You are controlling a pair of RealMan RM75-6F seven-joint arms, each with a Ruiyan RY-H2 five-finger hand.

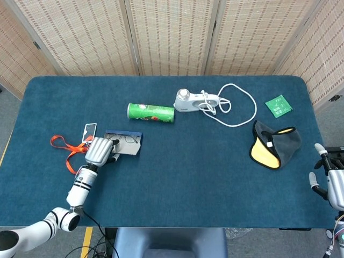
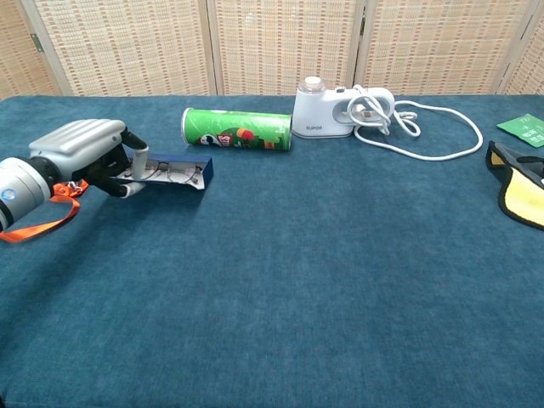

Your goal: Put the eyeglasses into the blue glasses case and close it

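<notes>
woven screens behind, a blue-covered table (image 1: 177,177) out front. the blue glasses case (image 1: 124,143) lies open on the left part of the table, its long axis running left to right, roughly in line with the green can (image 1: 151,112), which sits just behind it and a little to the right. the eyeglasses (image 2: 172,173) lie inside the case, lengthwise along it. the left hand (image 2: 89,153) is at the case's left end, fingers (image 2: 136,155) curled over the rim and gripping it there. beside that hand, away from the can, an orange lanyard (image 1: 63,149) with a small card (image 1: 90,130). right of the can, a white device (image 1: 189,100) with its looping white cord (image 1: 242,107). further right, a grey and yellow pouch (image 1: 274,144) and a green packet (image 1: 279,105). the right hand (image 1: 331,183) hangs off the table's right edge, fingers apart, holding nothing.
</notes>
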